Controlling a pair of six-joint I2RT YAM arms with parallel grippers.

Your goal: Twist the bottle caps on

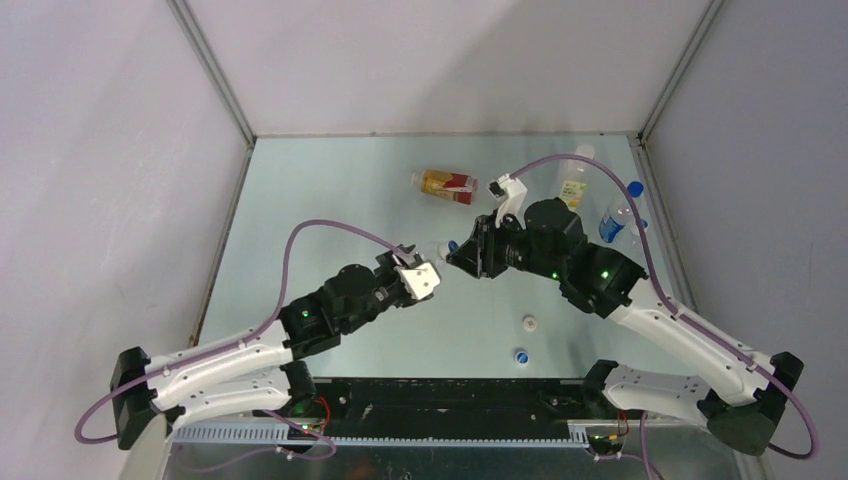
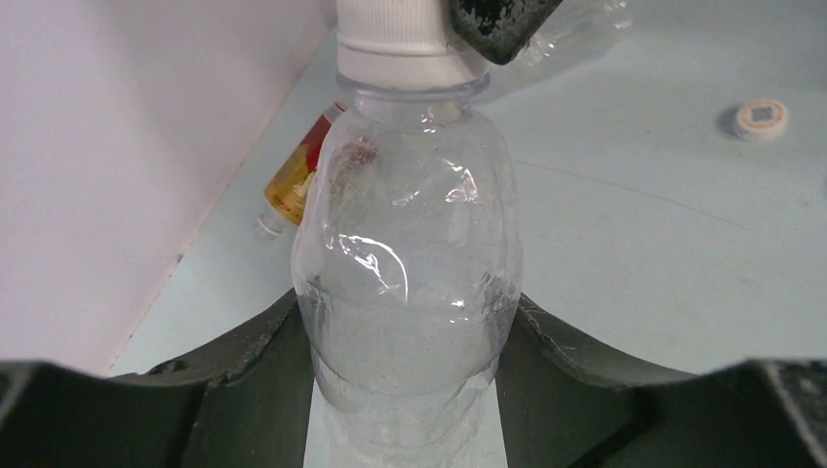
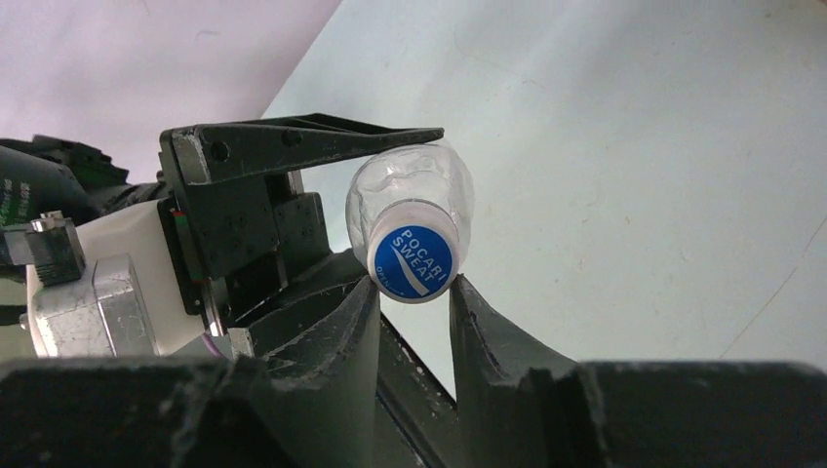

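My left gripper (image 1: 428,268) (image 2: 407,307) is shut on a clear unlabelled bottle (image 2: 405,263) (image 3: 414,185), holding it by its body above the table. A blue-topped cap with white sides (image 3: 414,261) (image 2: 400,44) sits on the bottle's neck. My right gripper (image 1: 458,252) (image 3: 413,283) is shut on that cap, one finger on each side. The amber bottle with the red-orange label (image 1: 445,185) (image 2: 297,175) lies on its side at the back. A white cap (image 1: 529,322) (image 2: 761,117) and a blue cap (image 1: 521,355) lie loose on the table near the front. I cannot make out a second clear unlabelled bottle.
A yellow-labelled bottle (image 1: 573,190) and a blue-labelled bottle (image 1: 612,222) stand at the back right by the enclosure wall. Grey walls close in the pale green table (image 1: 330,190) on the left, back and right. Purple cables loop over both arms.
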